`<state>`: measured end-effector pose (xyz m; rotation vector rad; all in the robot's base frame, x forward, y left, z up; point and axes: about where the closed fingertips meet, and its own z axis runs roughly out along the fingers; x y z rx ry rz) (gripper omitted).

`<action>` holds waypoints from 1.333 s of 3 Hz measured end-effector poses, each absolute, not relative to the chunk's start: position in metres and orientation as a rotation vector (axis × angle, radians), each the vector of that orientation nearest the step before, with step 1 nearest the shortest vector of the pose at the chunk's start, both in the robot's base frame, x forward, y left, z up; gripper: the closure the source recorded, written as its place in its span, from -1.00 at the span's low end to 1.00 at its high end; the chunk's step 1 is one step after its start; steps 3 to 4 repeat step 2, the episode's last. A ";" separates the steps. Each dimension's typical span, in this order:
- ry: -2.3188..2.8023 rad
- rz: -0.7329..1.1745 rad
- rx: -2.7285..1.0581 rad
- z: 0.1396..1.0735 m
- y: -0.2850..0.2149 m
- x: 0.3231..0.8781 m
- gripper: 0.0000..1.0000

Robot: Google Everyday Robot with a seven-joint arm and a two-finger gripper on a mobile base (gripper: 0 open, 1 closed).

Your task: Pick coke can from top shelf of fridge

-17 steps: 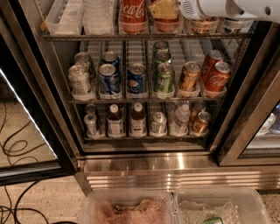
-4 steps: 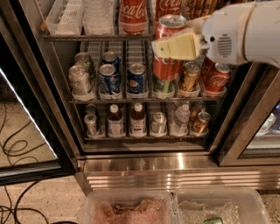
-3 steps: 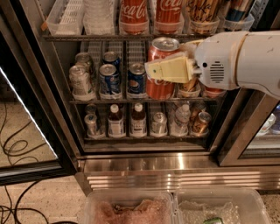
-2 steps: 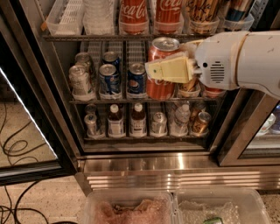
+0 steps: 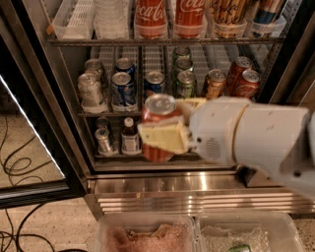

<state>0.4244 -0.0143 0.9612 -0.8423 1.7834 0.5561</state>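
Note:
My gripper (image 5: 170, 129) is shut on the red coke can (image 5: 158, 110), held upright with its silver top showing, out in front of the fridge's (image 5: 47, 93) lower racks. Its cream fingers (image 5: 165, 137) clasp the can's middle; the white arm comes in from the right. Two more red Coca-Cola cans (image 5: 150, 15) stand on the top shelf (image 5: 123, 42) at the upper edge of the view, next to gold-brown cans (image 5: 227, 12).
The middle rack holds silver, blue Pepsi (image 5: 123, 88), green and red cans. Small bottles (image 5: 130, 138) stand on the rack below. The ribbed steel base (image 5: 187, 194) lies beneath. Clear plastic bins (image 5: 197, 236) sit at the bottom. Cables (image 5: 15, 167) trail on the floor at left.
The gripper has carried the coke can down and out from the fridge, towards the camera; the arm now covers the right side of the lower racks.

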 end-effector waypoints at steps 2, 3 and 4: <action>1.860 0.616 -0.832 0.911 0.008 0.398 1.00; 1.860 0.616 -0.832 0.911 0.008 0.398 1.00; 1.860 0.616 -0.832 0.911 0.008 0.398 1.00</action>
